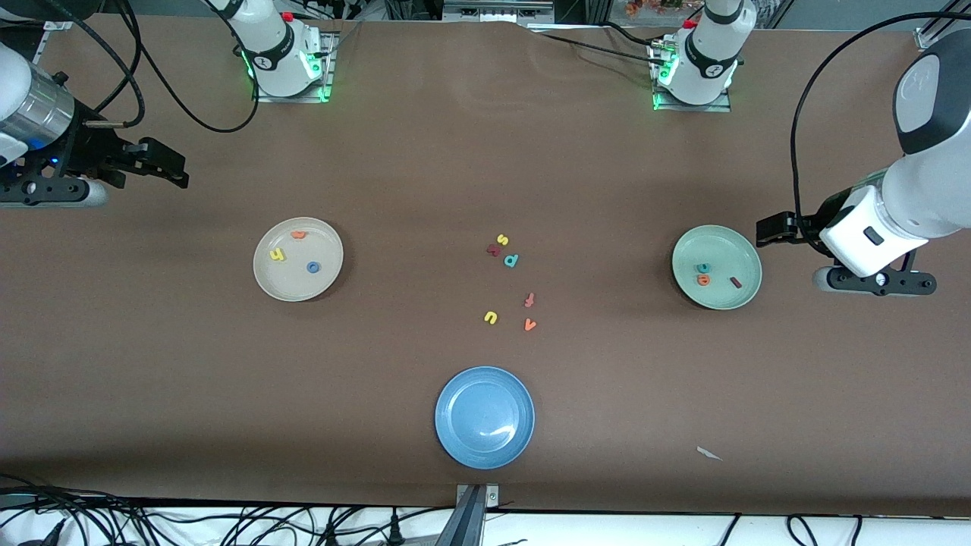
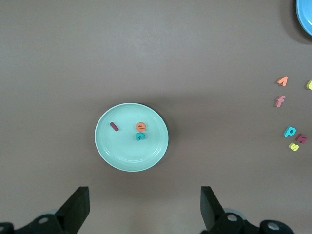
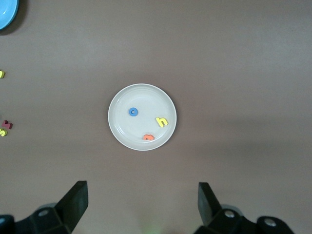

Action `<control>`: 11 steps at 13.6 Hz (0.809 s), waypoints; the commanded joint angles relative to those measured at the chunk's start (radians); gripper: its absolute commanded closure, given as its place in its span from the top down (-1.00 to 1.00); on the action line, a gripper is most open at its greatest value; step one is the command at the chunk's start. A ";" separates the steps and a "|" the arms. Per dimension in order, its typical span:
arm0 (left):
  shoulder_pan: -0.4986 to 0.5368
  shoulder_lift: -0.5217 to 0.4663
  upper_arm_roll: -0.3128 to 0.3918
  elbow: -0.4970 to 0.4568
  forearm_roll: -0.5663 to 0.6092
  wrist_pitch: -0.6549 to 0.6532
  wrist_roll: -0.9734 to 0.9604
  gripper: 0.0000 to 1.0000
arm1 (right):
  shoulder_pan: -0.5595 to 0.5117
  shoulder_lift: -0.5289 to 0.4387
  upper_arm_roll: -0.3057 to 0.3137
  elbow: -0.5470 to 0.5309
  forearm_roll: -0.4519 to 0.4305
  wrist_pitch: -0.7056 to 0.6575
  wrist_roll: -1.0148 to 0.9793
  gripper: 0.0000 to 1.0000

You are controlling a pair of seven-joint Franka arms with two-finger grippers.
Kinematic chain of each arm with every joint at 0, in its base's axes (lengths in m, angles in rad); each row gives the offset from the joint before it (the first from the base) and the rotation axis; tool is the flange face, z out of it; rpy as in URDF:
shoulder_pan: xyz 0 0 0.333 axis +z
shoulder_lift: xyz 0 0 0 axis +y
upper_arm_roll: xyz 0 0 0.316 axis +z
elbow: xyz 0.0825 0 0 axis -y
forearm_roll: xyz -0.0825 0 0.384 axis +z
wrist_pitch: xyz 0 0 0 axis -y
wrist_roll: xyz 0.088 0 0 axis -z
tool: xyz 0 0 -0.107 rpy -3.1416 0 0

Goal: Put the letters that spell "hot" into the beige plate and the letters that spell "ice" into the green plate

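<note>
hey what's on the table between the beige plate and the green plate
In the front view, loose letters lie between the beige plate and the green plate: yellow s, teal p, yellow u, orange v.

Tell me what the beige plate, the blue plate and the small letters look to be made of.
Beige plate: probably glazed ceramic or hard plastic; smooth with a soft sheen.
Blue plate: likely the same, glossier; a bright glare streak shows on it.
Letters, such as the yellow "h" and blue "o": seemingly foam or soft plastic; matte, flat colours, no shine.
</note>
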 commanded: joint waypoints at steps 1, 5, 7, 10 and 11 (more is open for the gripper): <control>0.009 -0.021 -0.005 -0.017 0.009 -0.009 0.016 1.00 | 0.004 0.015 0.005 0.034 -0.013 -0.026 -0.015 1.00; 0.031 -0.019 -0.004 -0.019 0.009 -0.008 0.062 1.00 | 0.006 0.018 0.006 0.034 -0.011 -0.026 -0.015 1.00; 0.041 -0.018 -0.004 -0.016 0.009 -0.006 0.071 1.00 | 0.006 0.018 0.006 0.034 -0.011 -0.026 -0.018 1.00; 0.043 -0.018 -0.004 -0.016 0.009 -0.003 0.071 1.00 | 0.006 0.023 0.006 0.035 -0.013 -0.025 -0.018 1.00; 0.043 -0.018 -0.004 -0.016 0.009 -0.005 0.073 1.00 | 0.006 0.024 0.006 0.034 -0.013 -0.023 -0.018 1.00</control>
